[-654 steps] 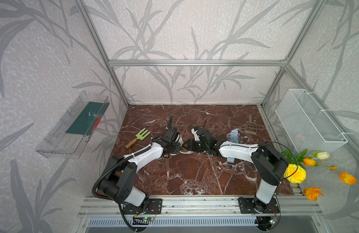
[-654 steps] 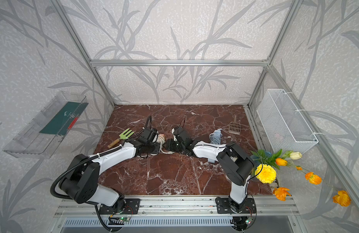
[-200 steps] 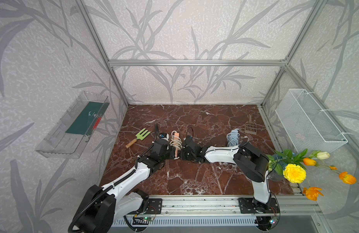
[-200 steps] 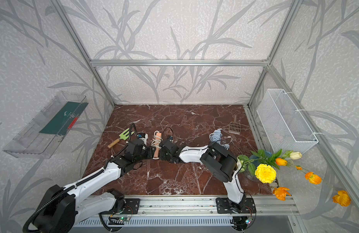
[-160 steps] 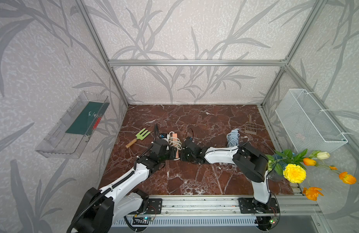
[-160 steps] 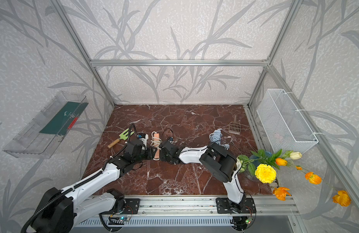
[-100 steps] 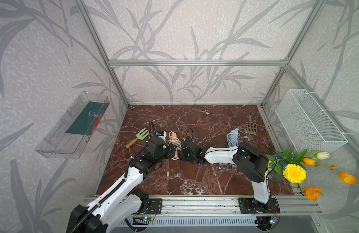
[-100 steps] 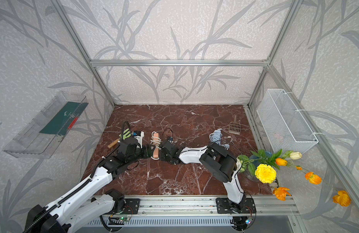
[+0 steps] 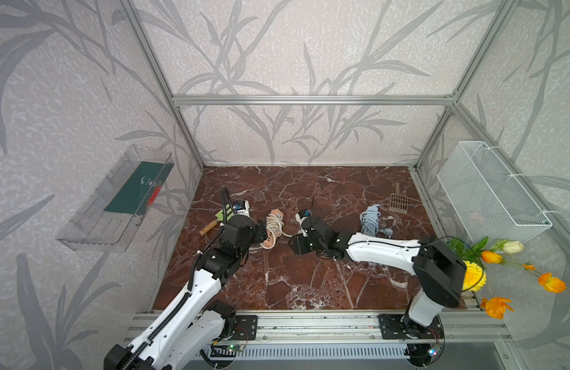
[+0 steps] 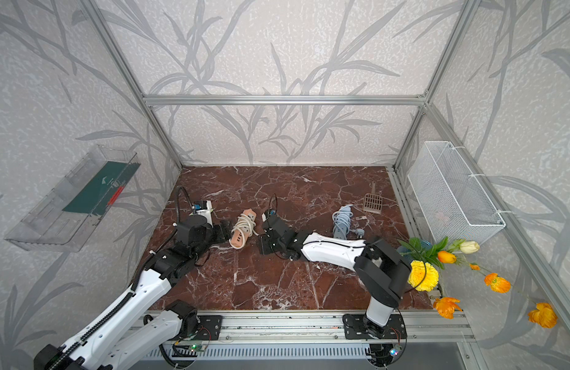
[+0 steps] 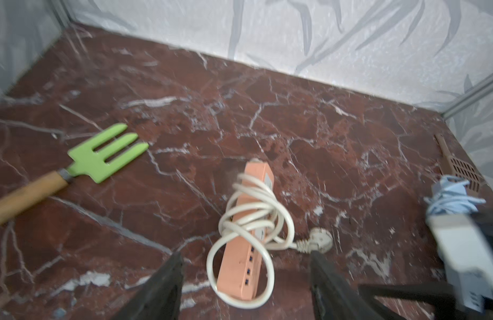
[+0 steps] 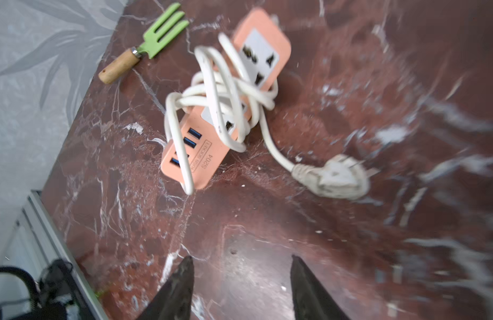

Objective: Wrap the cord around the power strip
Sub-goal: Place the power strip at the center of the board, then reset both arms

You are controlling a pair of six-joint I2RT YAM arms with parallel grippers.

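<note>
Power strip [image 11: 239, 273] lies just ahead of left gripper [image 11: 245, 256], cord [image 11: 258, 194] looped loosely round it. That and right gripper [image 12: 241, 261] stand spread wide, empty. Body judged light, rigid; cord springy. Take the bare end.

Garden fork [image 11: 101, 158] is clipped by the edge in the left wrist view, the handle's end lost. In a top view most of it is masked by the left arm [image 9: 237, 230]. Blue power strip [image 11: 447, 194] is partly covered by a blurred white housing [image 11: 461, 249]. In the right wrist view the plug [image 12: 334, 177] is smeared, prongs not made out, and the marble floor [image 12: 439, 133] beside it is streaked. The fingers [image 12: 179, 291] of the right gripper [image 12: 241, 260] are cut at the bottom edge.
</note>
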